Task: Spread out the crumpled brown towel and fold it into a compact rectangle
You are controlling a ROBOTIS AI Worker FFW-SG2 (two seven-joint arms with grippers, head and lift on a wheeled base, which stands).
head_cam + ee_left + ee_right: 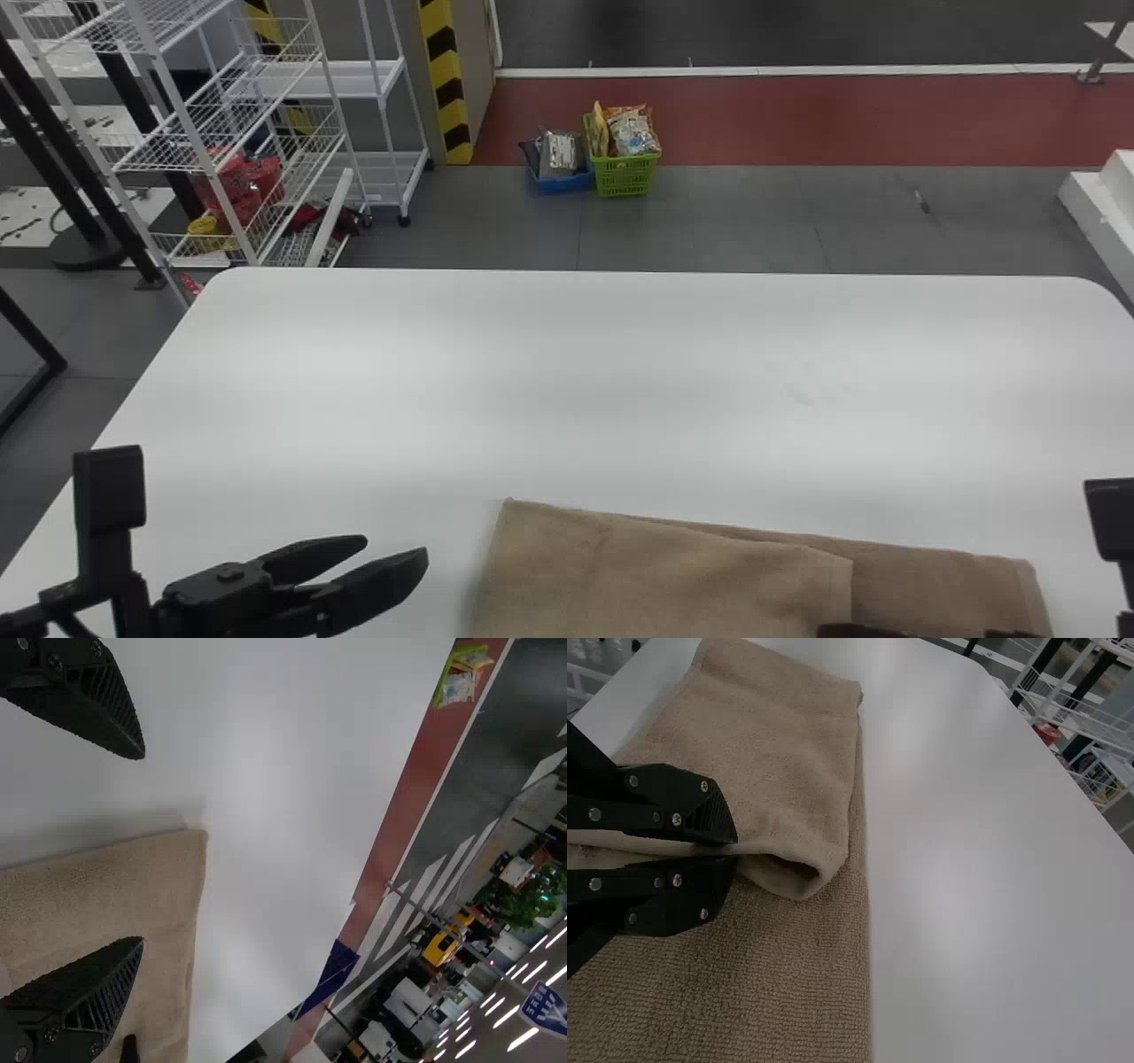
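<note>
Nearest me, down in the lower left of the head view, the left gripper (396, 551) hangs over the white bench (567, 381) with its jaws spread wide and nothing between them. It stands just beside the end of the brown towel (656, 576), which lies along the bottom of the frame from the middle towards the right. From here I can see the towel is no longer a heap: it lies mostly flat, with a flap (753, 567) laid over a lower layer (939, 585) that reaches out towards the lower right.

The right gripper (735, 850), at the left of the right wrist view, has its jaws brought together on the edge of that flap. Beside the pinch the cloth bulges into a small curl (830, 859), so that edge does not lie flat there.

I'd call it soft, light, limp stuff with a nubby pile: it should grip well and come to no harm from a firm pinch, but it won't hold itself up. Lifted at one point it will probably sag and bunch, and a deep bite could drag the layer underneath along. The hold on the flap's edge looks sensible for drawing it smooth. For a further fold I'd take both layers together, near the corner (516, 514) by the spread jaws, and keep the two ends level.
</note>
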